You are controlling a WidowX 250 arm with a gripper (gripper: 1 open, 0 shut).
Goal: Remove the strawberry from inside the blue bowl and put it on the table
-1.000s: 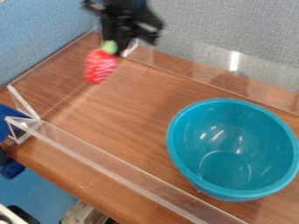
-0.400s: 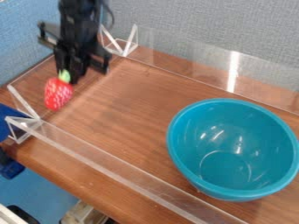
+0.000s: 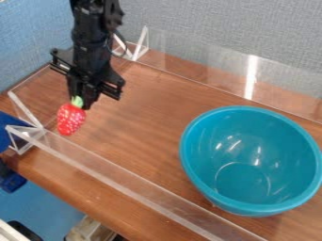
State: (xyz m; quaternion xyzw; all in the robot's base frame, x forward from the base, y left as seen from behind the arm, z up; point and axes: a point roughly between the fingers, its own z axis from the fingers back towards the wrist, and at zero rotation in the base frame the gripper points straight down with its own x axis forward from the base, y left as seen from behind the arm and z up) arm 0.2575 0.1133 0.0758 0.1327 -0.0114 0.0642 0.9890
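Upper left: your jaws [image 3: 78, 95] are gripping the strawberry [image 3: 72, 119] by its green cap | strawberry hangs at left of frame, above the wooden desk [image 3: 149, 118] | teal-blue bowl [image 3: 250, 161] sits at right, well apart from it

The robot's dark arm reaches down from the top of the view, over on the left side — its wrist hanging nearly upright above the gripper [image 3: 78, 94]. From where I'm standing, the black finger linkages spread out to both sides below the wrist, and the fingertips point downward — drawn in and closed around what they carry.
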